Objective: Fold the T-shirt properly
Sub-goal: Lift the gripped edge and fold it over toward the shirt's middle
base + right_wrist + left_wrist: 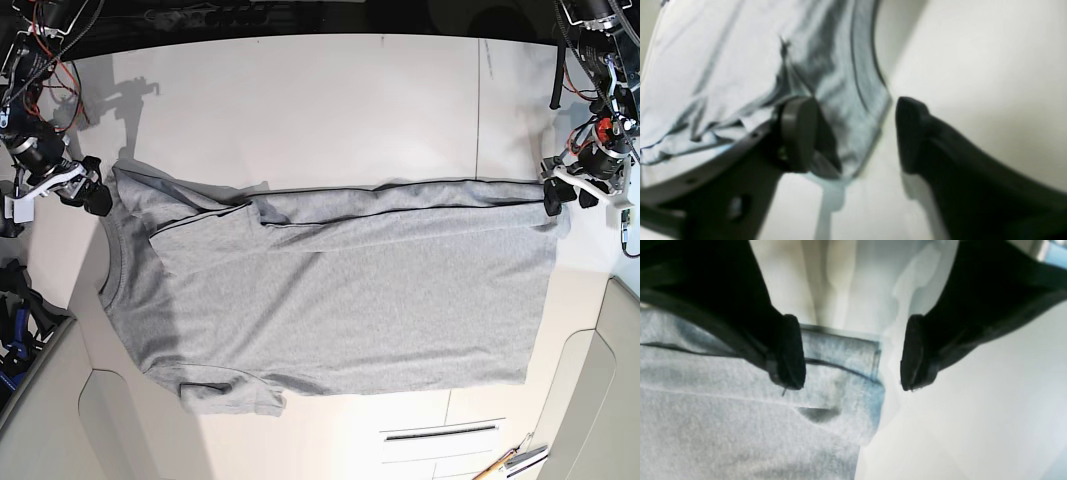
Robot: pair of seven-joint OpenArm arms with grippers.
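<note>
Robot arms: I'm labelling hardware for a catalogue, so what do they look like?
Both arms mix white and black parts, with red and dark cables near the top. The left gripper and right gripper have black, blunt, rounded fingertips.

A robot work setup, perhaps in a lab or workshop, is showing here, though the views are leaving the wider room unseen. Two robot arms are reaching in over a pale tabletop point(330, 110), one at its left edge and one at its right, with reddish wiring point(72, 85) running along the left-edge arm. Near the tabletop's lower right corner, slim pen-like tools point(495, 465) are lying together. Nothing more is identifying the place.
</note>
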